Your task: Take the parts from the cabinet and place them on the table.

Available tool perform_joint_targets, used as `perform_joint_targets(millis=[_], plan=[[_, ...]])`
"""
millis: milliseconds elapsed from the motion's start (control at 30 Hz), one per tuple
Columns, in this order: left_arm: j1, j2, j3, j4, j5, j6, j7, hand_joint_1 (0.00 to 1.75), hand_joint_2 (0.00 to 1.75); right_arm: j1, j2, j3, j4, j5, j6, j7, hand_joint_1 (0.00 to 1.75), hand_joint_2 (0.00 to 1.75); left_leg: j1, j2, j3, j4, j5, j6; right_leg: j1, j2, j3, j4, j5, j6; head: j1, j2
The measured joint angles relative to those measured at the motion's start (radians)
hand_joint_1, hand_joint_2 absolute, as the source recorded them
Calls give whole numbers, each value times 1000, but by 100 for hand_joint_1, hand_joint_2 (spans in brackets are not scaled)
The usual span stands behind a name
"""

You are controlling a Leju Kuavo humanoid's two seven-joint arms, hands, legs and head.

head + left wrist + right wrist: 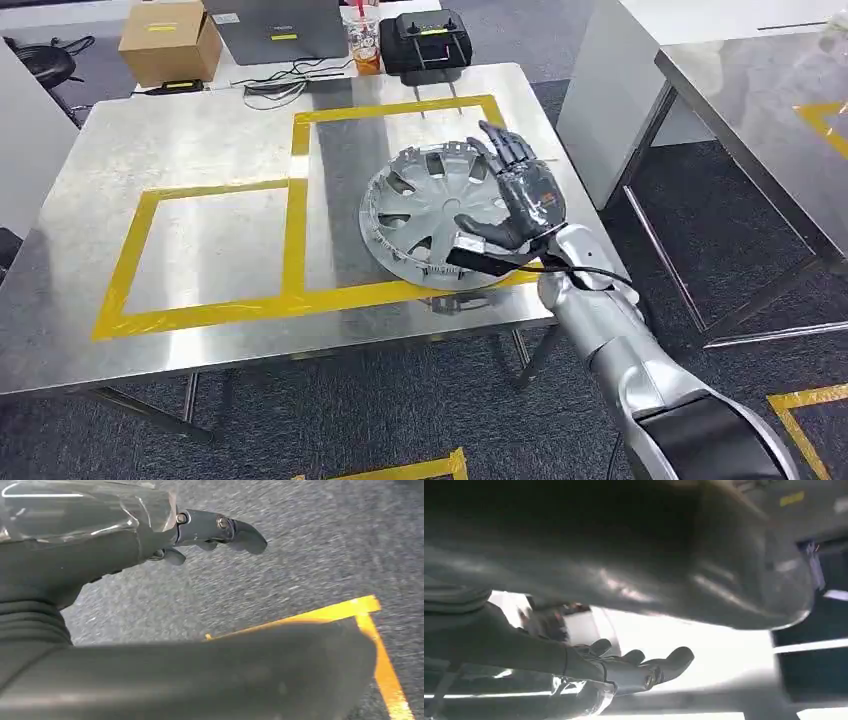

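Note:
A silver wheel cover [430, 215] lies on the steel table [200, 140], inside the right yellow-taped square [400, 108], its near rim over the front tape line. My right hand [515, 195] is over the cover's right side, fingers spread and stretched out, thumb low above the rim, gripping nothing. The right wrist view shows the same fingers [644, 670] stretched out with nothing in them. My left hand [210, 530] hangs over grey carpet, fingers extended and empty.
At the table's far edge stand a cardboard box [170, 40], a grey case [285, 30], a drink cup [363, 40], a black case [430, 40] and cables [285, 85]. A second steel table [760, 110] stands to the right. Yellow tape [380, 650] marks the floor.

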Motion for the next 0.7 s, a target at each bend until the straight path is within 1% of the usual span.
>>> perform_joint_targets(millis=[33, 67, 100, 133, 167, 200, 233, 267, 300, 333, 367, 400, 433, 467, 500, 533, 567, 633, 667, 700], plan=[[-12, -18, -12, 18, 0, -15, 2, 0, 0, -7, 1, -29, 1, -105, 2, -23, 0, 0, -9, -1, 17, -17, -13, 3, 9, 0, -9, 2, 2, 8, 0, 0], [-24, -35, -18, 43, -1, -35, 4, 0, 0, -10, 3, -51, 2, -219, 11, -42, 0, 0, -11, -4, 9, -14, -10, 14, 7, 0, -13, -1, 5, 16, 0, 0], [-30, -55, -24, 72, 0, -58, 11, 0, 0, -7, 3, -69, -3, -331, 28, -51, 0, 0, -15, -5, 7, -15, -11, 19, 5, 0, -12, -2, 6, 19, 1, 0], [-37, -84, -30, 105, -1, -84, 17, 0, 0, 0, 3, -82, -18, -439, 49, -51, 0, 0, -17, -5, 7, -15, -11, 26, 4, -1, -11, -6, 7, 24, 0, 0], [-43, -106, -32, 150, -3, -118, 24, 0, 0, 10, 2, -91, -49, -549, 72, -45, 0, 0, -15, -5, 10, -24, -5, 37, 3, 0, -12, -5, 4, 32, 2, 0], [-51, -146, -33, 194, -5, -156, 31, 0, 0, 20, -6, -94, -85, -633, 87, -32, 0, 0, -13, -4, 12, -28, -1, 43, -1, 0, -27, 15, -8, 33, 2, 0], [-59, -175, -33, 239, -6, -193, 35, 0, 0, 25, -13, -94, -119, -692, 100, -20, 0, 0, -14, -4, 10, -28, 1, 51, -1, -1, -50, 62, -34, 28, 3, 0], [-70, -213, -32, 295, -6, -235, 42, 0, 0, 36, -19, -92, -158, -751, 114, -5, 0, 0, -17, -4, 7, -28, 3, 58, -1, -1, -91, 149, -72, 21, 2, 0], [-77, -252, -30, 347, -9, -267, 49, 0, 0, 51, -25, -91, -197, -805, 121, 7, 0, 0, -19, -3, 6, -28, 5, 61, 1, 0, -130, 233, -104, 18, 3, 0], [-83, -275, -28, 388, -13, -290, 53, 0, 0, 72, -29, -88, -231, -845, 125, 16, 0, 0, -21, -3, 6, -27, 6, 62, 0, -1, -163, 304, -125, 18, 3, 0], [-89, -312, -26, 432, -18, -314, 57, 0, 0, 99, -39, -86, -276, -887, 129, 23, 0, 0, -23, -5, 6, -27, 7, 63, 0, -1, -173, 328, -126, 24, 2, 0], [-94, -338, -24, 468, -22, -329, 60, 0, 0, 124, -47, -83, -319, -923, 136, 24, 0, 0, -23, -7, 5, -27, 7, 64, 0, -1, -159, 301, -111, 28, 3, 0], [-98, -361, -21, 496, -23, -341, 64, 0, 0, 148, -56, -82, -358, -951, 143, 24, 0, 0, -24, -9, 5, -26, 7, 64, 0, -1, -123, 228, -81, 34, 4, 0], [-100, -388, -13, 526, -23, -353, 66, 0, 0, 166, -63, -80, -400, -969, 149, 23, 0, 0, -25, -9, 5, -25, 8, 64, 1, -1, -71, 128, -46, 38, 5, 0], [-104, -402, -6, 551, -23, -358, 66, 0, 0, 182, -68, -77, -437, -983, 156, 21, 0, 0, -27, -9, 5, -23, 8, 62, 2, -3, -22, 36, -19, 37, 6, 0], [-108, -425, -1, 567, -23, -362, 66, 0, 0, 197, -75, -74, -466, -991, 159, 19, 0, 0, -38, -9, 0, -17, 7, 58, 7, -2, -6, 3, -7, 30, 5, 0], [-110, -433, 3, 589, -24, -362, 64, 0, 0, 215, -77, -69, -495, -998, 162, 17, 0, 0, -35, -8, 0, -18, 10, 54, 6, -2, -6, 3, -1, 25, 4, 0], [-113, -455, 11, 615, -26, -364, 61, 0, 0, 253, -87, -64, -533, -1002, 160, 15, 0, 0, -31, -7, -1, -20, 17, 44, 11, -1, -8, 5, 4, 16, 4, 0], [-113, -462, 17, 629, -31, -365, 60, 0, 0, 271, -91, -64, -557, -1005, 158, 15, 0, 0, -31, -8, -2, -20, 19, 39, 8, -2, -10, 1, 10, 9, 6, 0], [-113, -467, 19, 638, -36, -366, 60, 0, 0, 286, -93, -64, -576, -1008, 158, 15, 0, 0, -27, -6, -8, -10, 4, 33, -1, -3, -11, -3, 17, 3, 5, 0]])
